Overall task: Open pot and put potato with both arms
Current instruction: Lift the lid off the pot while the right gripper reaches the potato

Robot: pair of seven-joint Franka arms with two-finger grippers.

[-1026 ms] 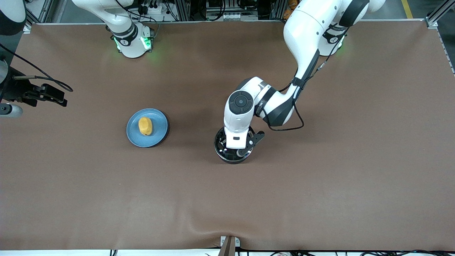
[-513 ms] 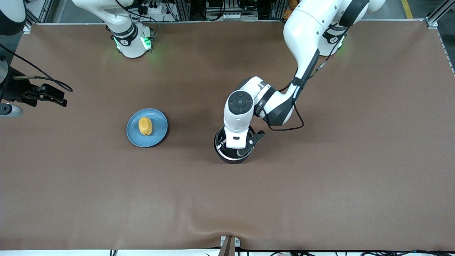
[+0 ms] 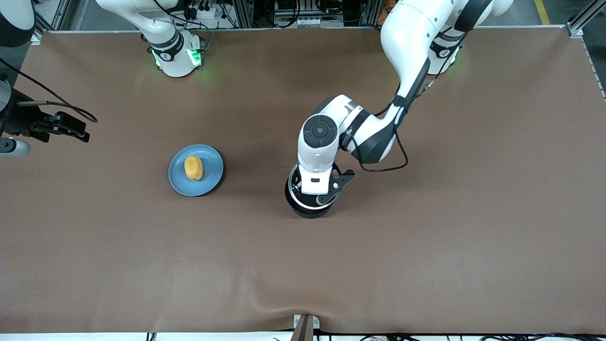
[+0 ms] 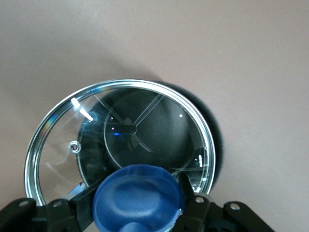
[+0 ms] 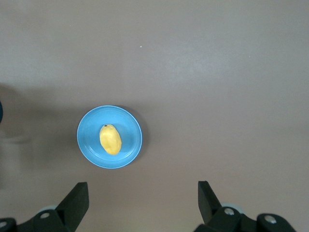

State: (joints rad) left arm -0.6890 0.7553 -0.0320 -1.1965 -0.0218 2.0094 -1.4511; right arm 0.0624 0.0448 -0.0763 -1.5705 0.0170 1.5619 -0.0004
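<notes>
The black pot (image 3: 308, 211) stands mid-table, its handle hidden under the left arm. My left gripper (image 4: 138, 193) is shut on the blue knob (image 4: 137, 200) of the glass lid (image 4: 120, 130). The lid sits slightly off-centre from the pot, and the pot's black rim (image 4: 216, 140) shows past one edge of it. In the front view the left hand (image 3: 316, 182) covers most of the lid. The yellow potato (image 3: 193, 168) (image 5: 110, 139) lies on a blue plate (image 3: 211, 166) (image 5: 88, 142) toward the right arm's end. My right gripper (image 5: 141, 188) hangs open and empty, high over the table beside the plate.
A brown cloth (image 3: 426, 237) covers the whole table. A small clamp (image 3: 305, 326) sits at the table edge nearest the front camera. The left arm's cable (image 3: 393, 163) loops beside its wrist above the cloth.
My left gripper has shut on the lid's knob and the left wrist has risen a little, taking the lid slightly off the pot's centre. The right arm has not moved.
</notes>
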